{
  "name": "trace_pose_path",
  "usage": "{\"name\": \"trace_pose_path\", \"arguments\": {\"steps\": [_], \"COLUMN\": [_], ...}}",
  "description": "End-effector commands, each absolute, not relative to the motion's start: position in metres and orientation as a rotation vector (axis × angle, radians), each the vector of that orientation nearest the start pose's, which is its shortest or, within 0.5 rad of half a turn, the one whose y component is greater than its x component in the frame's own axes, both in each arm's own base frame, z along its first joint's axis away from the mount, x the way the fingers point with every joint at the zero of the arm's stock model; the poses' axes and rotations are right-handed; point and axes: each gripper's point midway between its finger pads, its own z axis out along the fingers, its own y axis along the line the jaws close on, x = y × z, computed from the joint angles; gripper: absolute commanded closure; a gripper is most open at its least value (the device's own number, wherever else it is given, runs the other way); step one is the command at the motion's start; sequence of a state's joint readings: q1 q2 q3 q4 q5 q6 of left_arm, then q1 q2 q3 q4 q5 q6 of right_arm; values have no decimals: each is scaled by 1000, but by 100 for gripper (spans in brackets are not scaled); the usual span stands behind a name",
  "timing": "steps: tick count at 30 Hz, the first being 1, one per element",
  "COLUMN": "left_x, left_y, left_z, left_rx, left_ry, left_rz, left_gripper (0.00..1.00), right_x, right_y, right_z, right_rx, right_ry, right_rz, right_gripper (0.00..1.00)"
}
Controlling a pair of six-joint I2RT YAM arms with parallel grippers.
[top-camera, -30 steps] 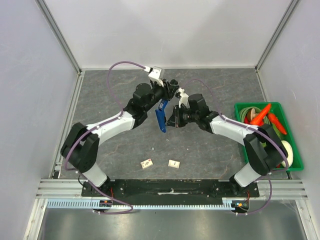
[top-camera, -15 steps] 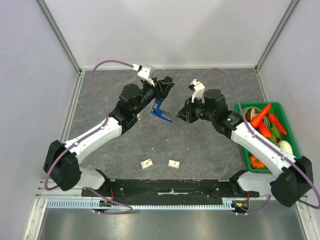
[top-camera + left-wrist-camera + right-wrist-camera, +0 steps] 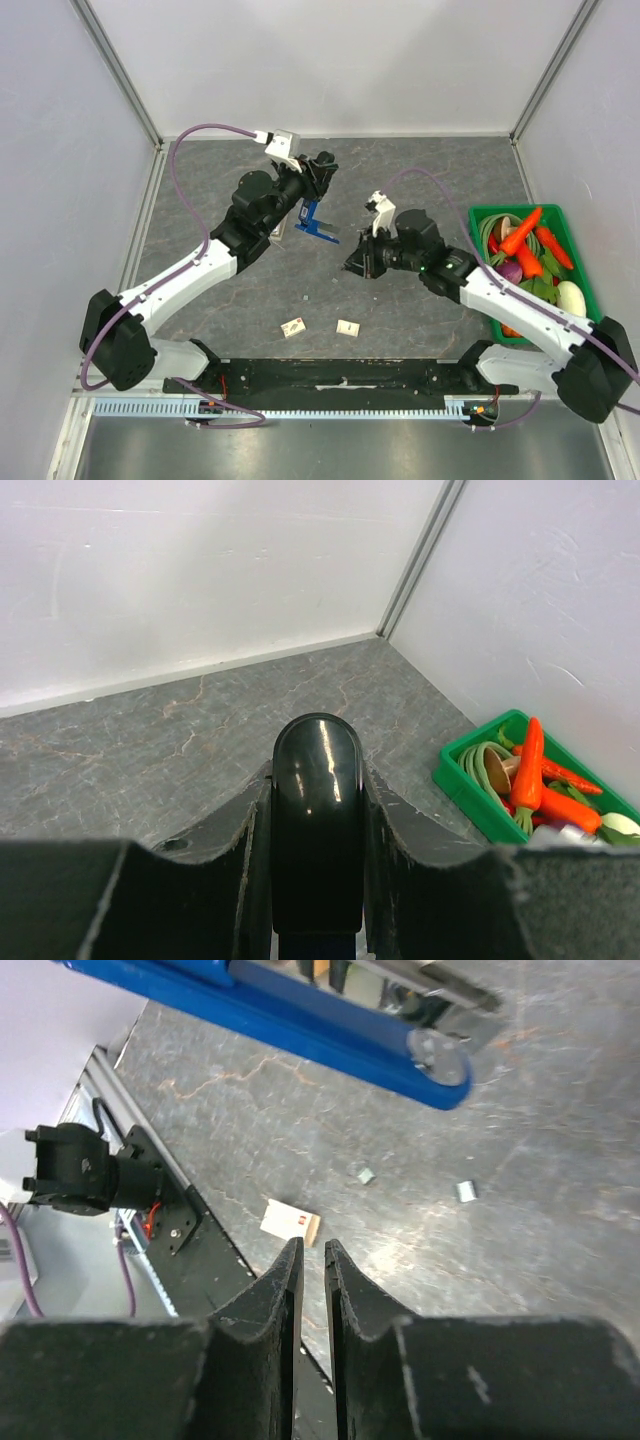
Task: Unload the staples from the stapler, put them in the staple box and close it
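Left gripper (image 3: 318, 830) is clamped on the stapler's (image 3: 318, 770) black end, holding it clear of the bench (image 3: 420, 170), probably so the staple channel faces the right gripper (image 3: 312, 1260), which is nearly closed, empty, just below.

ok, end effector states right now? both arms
Left end effector: closed on the stapler, at its black end.
Right end effector: closed, nothing visible between its fingers.
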State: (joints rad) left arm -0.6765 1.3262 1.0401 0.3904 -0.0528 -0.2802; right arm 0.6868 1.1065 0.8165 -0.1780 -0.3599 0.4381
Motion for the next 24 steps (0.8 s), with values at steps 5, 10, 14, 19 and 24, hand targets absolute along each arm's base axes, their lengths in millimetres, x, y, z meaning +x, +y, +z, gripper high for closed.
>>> {"name": "trace_pose_path", "arguments": {"steps": [5,10,14,19,24], "left_x": [343,335,327,316,305], "left_y": [-276,-278,-280,-282,-286], "left_z": [392,393,392,383,374], "left_rx": [112,124,145,190,254], "left_ry": [1367,1376,1390,1425,1462], "left_rz": [-814,-850,-881,-903,-929], "left_gripper": [98,98,98,98,98], "right_x": [240,269,282,294,304], "right_y": [323,320,323,322,312], "right_z": [193,193,199,205,217], "right_rx": [-297,-210,-244,-259,-264], "right_ry": [2072,2047,2025,2015,1996], "right_rz": [1144,1031,974,923,848], "right_gripper": [81,82,82,82,81]}}
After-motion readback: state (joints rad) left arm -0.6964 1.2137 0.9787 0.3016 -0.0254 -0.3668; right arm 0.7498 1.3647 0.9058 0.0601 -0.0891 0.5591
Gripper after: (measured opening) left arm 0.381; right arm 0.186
